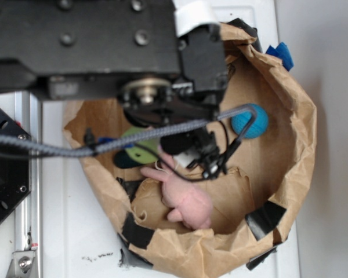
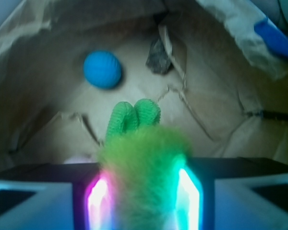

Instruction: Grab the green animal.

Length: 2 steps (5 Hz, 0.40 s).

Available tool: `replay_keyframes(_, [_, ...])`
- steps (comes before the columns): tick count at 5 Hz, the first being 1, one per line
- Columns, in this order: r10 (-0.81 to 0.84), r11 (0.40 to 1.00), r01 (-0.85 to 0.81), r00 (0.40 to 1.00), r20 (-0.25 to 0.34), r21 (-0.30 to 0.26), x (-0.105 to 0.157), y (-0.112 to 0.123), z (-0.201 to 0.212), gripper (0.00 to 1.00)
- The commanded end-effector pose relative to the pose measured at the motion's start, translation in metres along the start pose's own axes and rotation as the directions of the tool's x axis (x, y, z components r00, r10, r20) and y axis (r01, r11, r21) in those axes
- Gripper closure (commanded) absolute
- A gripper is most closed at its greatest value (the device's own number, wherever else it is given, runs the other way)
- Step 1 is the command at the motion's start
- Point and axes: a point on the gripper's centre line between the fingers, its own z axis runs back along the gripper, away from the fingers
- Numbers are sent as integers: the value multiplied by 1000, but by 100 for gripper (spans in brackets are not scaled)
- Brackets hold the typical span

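Note:
The green animal (image 2: 143,158) is a fuzzy lime-green plush with two knitted ear-like bumps (image 2: 134,117) pointing away from the camera. In the wrist view its fuzzy body fills the gap between the two glowing pads (image 2: 100,196) of my gripper (image 2: 143,191), which is shut on it. In the exterior view a lime-green patch of the green animal (image 1: 141,152) shows under the arm, inside the paper bag. The arm and cable hide the fingers there.
A crumpled brown paper bag (image 1: 298,121) surrounds everything. Inside lie a pink plush bunny (image 1: 188,200) at the front, a blue ball (image 1: 250,121) (image 2: 102,69) at the right side and a dark scrap (image 2: 158,57). Black tape (image 1: 265,219) patches the rim.

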Motion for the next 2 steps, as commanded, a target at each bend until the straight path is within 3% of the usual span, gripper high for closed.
replay_keyframes(1, [-16,999,21,993,114,-45,-25,10,25,100])
replay_keyframes(2, [26,998,-20,993,118,-52,-32,13,25,100])
